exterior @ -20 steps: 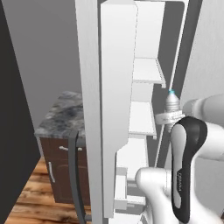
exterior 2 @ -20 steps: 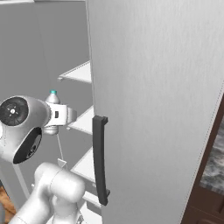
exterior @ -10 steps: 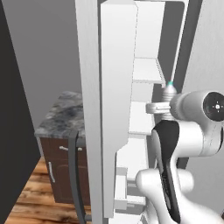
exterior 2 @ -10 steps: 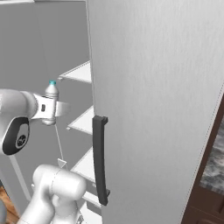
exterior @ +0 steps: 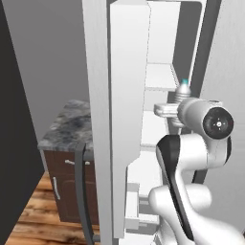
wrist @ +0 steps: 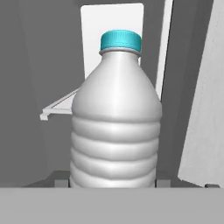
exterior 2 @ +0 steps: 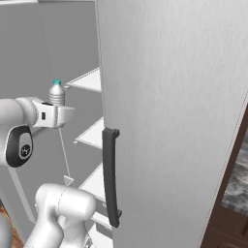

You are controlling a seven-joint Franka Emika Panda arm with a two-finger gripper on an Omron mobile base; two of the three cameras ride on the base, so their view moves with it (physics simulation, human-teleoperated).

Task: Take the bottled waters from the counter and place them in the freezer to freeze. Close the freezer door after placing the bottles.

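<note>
Hand view: teal-capped bottle (wrist: 116, 118) upright, pinched low between the fingertips, a white freezer shelf (wrist: 61, 105) behind it. Right base view — gripper (exterior 2: 54, 115) clamped on the bottle's lower half, cap above the hand, at the mouth of the open freezer (exterior 2: 89, 80), beside the plain silver door (exterior 2: 174, 111). Left base view: freezer door (exterior: 122, 119) swung open, bottle to the right of the shelves. Risks, as I judge them — clipping a shelf edge on the way in would tip the bottle; letting go above the shelf could topple it.
</note>
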